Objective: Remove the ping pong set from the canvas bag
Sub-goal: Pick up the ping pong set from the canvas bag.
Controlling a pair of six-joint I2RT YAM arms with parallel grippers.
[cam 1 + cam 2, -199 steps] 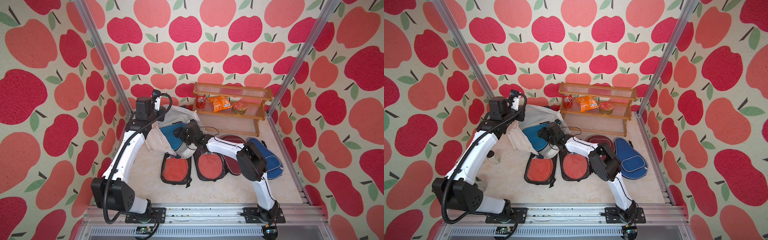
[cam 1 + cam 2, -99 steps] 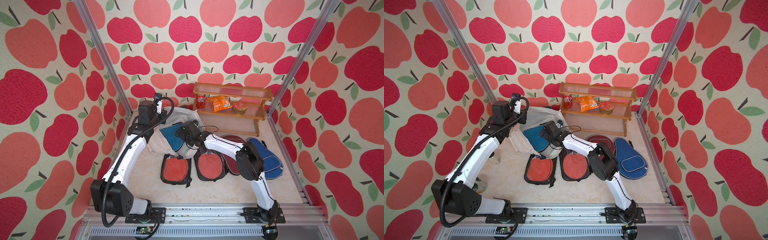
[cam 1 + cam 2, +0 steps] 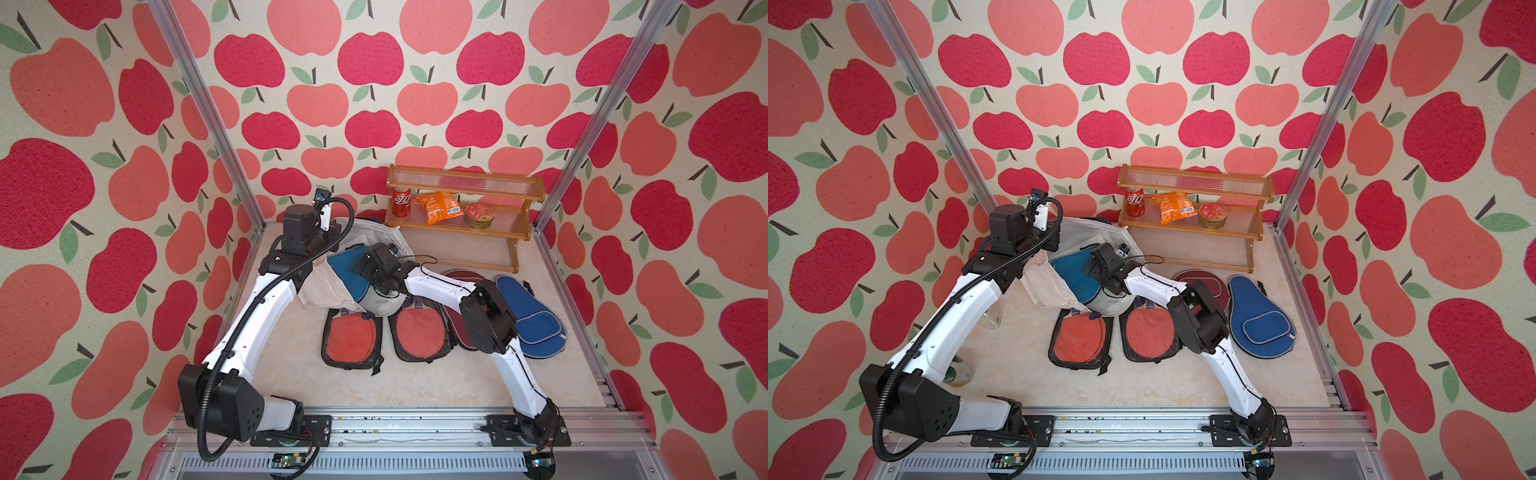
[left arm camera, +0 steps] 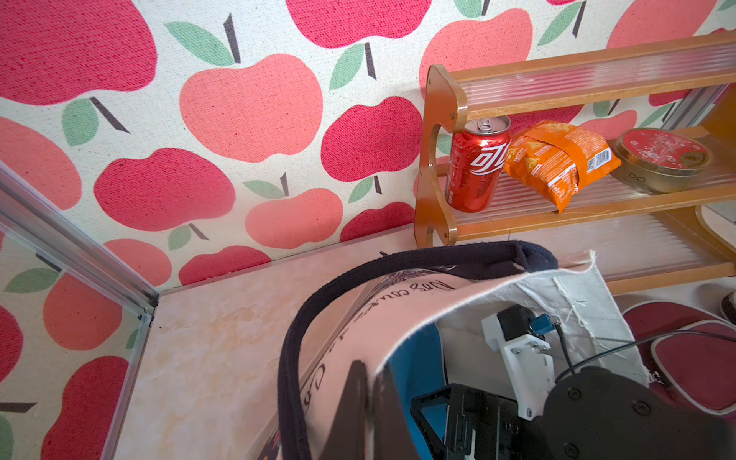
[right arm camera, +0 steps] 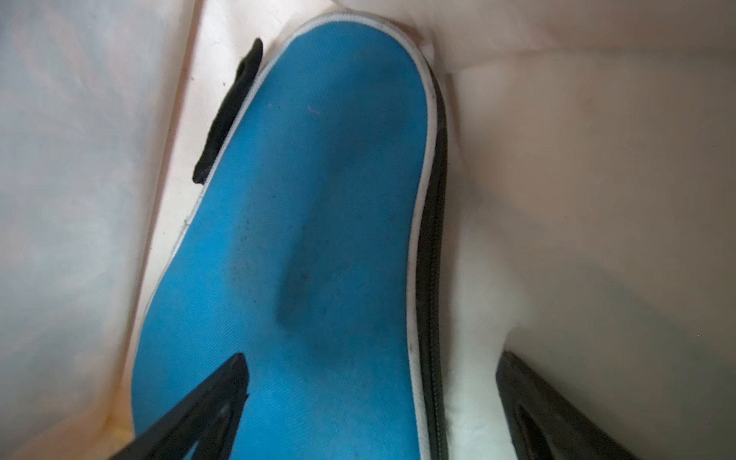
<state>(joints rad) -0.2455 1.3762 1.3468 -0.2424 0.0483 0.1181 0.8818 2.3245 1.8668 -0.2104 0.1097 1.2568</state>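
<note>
White arm links (image 3: 266,307), black joints (image 3: 486,320), cables (image 3: 286,274)

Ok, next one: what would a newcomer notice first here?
The apple wallpaper covers every wall. At centre, the left gripper pinches the canvas bag rim while the open right gripper reaches inside over the teal-blue case. Out on the table lie two red-paddle cases, a maroon case and a dark blue case.

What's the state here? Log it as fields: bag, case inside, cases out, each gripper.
bag: canvas bag, rim lifted, mouth open
in bag: teal-blue case
out on table: clear cases, maroon case, dark blue case
left gripper: shut on the bag's rim
right gripper: open, inside the bag, straddling the teal-blue case's zip edge
</note>
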